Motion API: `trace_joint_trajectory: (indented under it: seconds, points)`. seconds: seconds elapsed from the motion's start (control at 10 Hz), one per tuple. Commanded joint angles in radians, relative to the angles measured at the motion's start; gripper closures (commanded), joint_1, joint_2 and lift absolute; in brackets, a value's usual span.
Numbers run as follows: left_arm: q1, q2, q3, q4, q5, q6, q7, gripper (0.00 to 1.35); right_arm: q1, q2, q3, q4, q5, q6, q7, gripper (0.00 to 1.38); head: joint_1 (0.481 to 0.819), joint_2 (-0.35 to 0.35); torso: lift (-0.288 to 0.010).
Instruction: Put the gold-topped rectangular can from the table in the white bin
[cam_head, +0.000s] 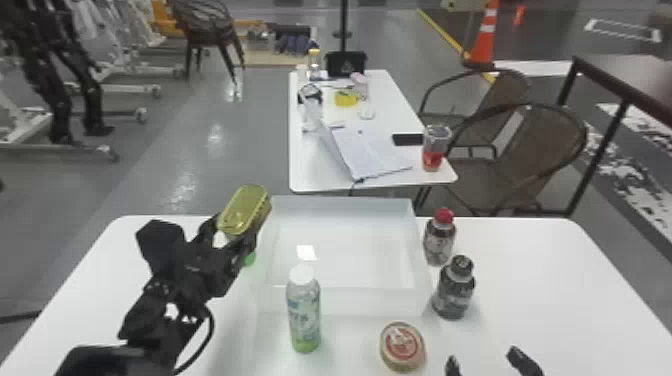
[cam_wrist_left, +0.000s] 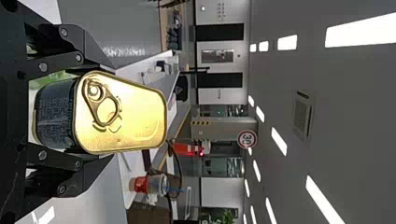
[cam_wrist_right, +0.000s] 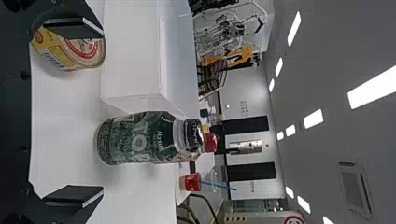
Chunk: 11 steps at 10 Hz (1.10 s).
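Grey, glossy floor (cam_head: 250, 150) surrounds a smooth white bench (cam_head: 525, 280) with rounded corners. At its left side the left hand (cam_head: 237, 227) has its black fingers closed around a rectangular can with a gold metal top and dark sides (cam_head: 246, 207), clear of the bench, by the bin's far left corner. Its long axis slants away from the robot and rightward; the ring-pull sits toward the nearer end, and the brushed gold face looks back at the wrist camera. Rightward lies the white, shallow, translucent plastic bin (cam_head: 340, 302), so the coming move is likely a short shift right, then down and release; the left hand is plainly the nearer. Before the bin's near wall stands a clear, green-tinted bottle with a white cap (cam_head: 304, 320), then a squat round tin with a red-ringed lid (cam_head: 401, 346). Past the right wall are a red-capped dark bottle (cam_head: 440, 242) and a black-capped dark green bottle (cam_head: 454, 292). The right hand (cam_head: 484, 359) is empty, fingers wide apart, at the bench's near edge.
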Motion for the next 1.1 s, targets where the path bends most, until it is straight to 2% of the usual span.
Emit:
trace_joint_trajectory:
  seconds: [0.0, 0.1, 0.2, 0.4, 0.6, 0.7, 0.9, 1.0]
  points:
    - [-0.017, 0.010, -0.068, 0.004, 0.047, 0.017, -0.003, 1.23, -0.001, 0.001, 0.001, 0.003, 0.000, 0.000, 0.000, 0.12, 0.549, 0.000, -0.100]
    - [-0.034, 0.010, -0.086, 0.030, 0.063, 0.019, -0.025, 1.23, -0.001, -0.001, 0.001, 0.004, 0.000, 0.000, 0.000, 0.12, 0.549, 0.000, -0.100]
    - [-0.066, 0.009, -0.091, 0.084, 0.078, 0.040, -0.078, 1.23, -0.001, 0.001, 0.001, 0.006, 0.000, 0.000, 0.000, 0.12, 0.549, 0.000, -0.100]
    - [-0.163, 0.010, -0.091, 0.260, 0.104, 0.068, -0.216, 1.23, -0.002, 0.002, 0.001, 0.009, -0.002, 0.000, 0.000, 0.12, 0.549, 0.000, -0.100]
    - [-0.226, 0.012, -0.080, 0.384, 0.109, 0.066, -0.265, 1.23, -0.004, 0.002, 0.001, 0.012, -0.002, 0.000, 0.000, 0.12, 0.549, 0.000, -0.100]
    - [-0.234, 0.012, -0.071, 0.414, 0.097, 0.048, -0.264, 1.11, -0.004, 0.001, 0.001, 0.014, -0.002, 0.000, 0.000, 0.12, 0.549, 0.000, -0.100]
    - [-0.234, -0.001, -0.048, 0.417, 0.081, 0.034, -0.261, 0.45, -0.004, 0.001, 0.001, 0.014, -0.002, 0.000, 0.000, 0.12, 0.549, 0.000, -0.100]
    - [-0.234, -0.007, -0.045, 0.417, 0.078, 0.028, -0.261, 0.27, -0.004, 0.002, 0.001, 0.014, -0.003, 0.000, 0.000, 0.12, 0.549, 0.000, -0.100]
